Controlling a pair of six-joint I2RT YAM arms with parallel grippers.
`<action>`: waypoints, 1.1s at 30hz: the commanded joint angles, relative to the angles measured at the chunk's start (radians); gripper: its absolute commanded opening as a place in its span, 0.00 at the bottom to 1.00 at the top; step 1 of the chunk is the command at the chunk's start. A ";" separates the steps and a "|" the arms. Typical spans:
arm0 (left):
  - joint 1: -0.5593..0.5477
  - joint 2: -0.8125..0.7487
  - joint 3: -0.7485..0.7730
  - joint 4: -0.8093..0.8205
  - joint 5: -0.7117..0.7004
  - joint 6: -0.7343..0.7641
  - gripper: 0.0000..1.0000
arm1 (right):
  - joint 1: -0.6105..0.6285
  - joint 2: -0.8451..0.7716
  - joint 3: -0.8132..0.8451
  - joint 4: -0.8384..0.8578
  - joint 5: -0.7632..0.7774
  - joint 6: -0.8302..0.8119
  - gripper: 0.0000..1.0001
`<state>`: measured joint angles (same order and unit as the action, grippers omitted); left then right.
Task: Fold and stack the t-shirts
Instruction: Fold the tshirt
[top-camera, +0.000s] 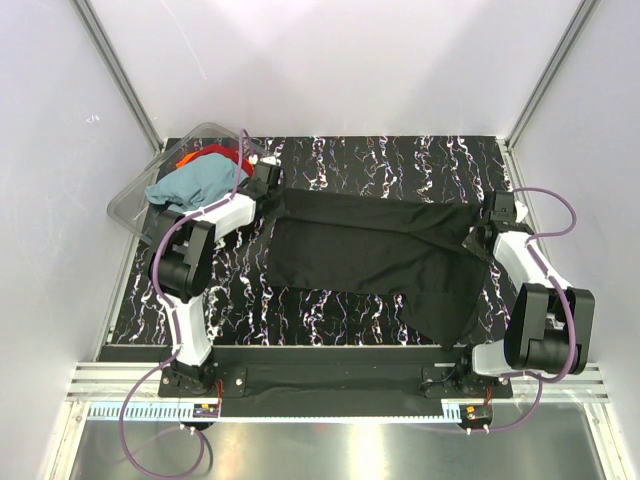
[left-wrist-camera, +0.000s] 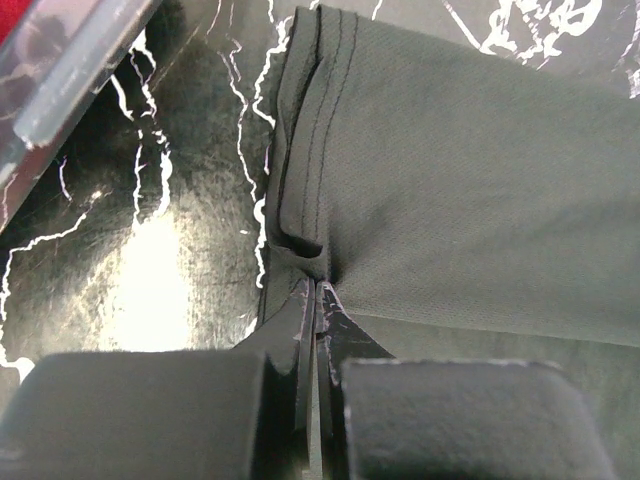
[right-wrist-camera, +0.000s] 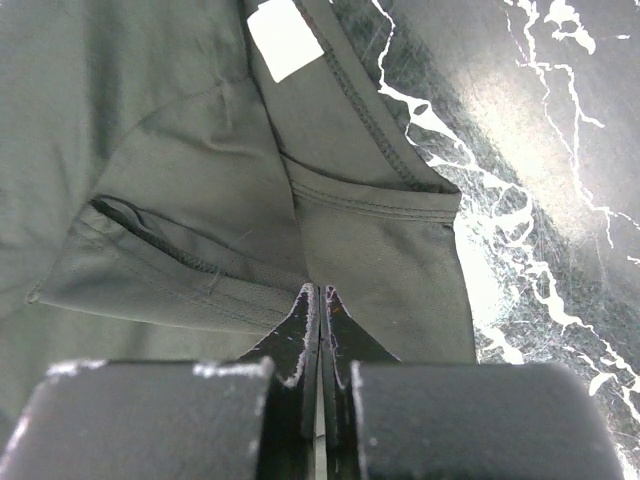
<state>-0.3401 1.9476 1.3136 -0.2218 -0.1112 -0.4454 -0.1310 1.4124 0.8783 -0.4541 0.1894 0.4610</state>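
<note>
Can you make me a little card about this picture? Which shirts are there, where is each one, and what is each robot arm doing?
black t-shirt: lying on the marbled table, stretched between the two arms, not folded yet
left end effector: shut, pinching the black t-shirt at a stitched hem
right end effector: shut, pinching the opposite edge of the black t-shirt
teal-blue t-shirt: bunched up in the clear tub
red-orange t-shirt: in the tub, behind the teal-blue one
stack: none started
</note>
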 joint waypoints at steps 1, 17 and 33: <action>-0.005 -0.001 0.022 -0.019 -0.076 0.030 0.00 | 0.004 -0.058 -0.004 0.026 -0.010 -0.001 0.00; -0.008 0.037 0.064 -0.089 -0.084 0.011 0.04 | 0.004 -0.085 -0.117 0.048 -0.103 0.091 0.00; -0.045 -0.052 0.245 -0.255 0.061 0.056 0.44 | 0.004 0.080 0.172 -0.043 -0.381 -0.108 0.40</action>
<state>-0.3878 1.9610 1.4891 -0.4641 -0.1772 -0.4076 -0.1310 1.4483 0.9756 -0.5129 -0.0708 0.4393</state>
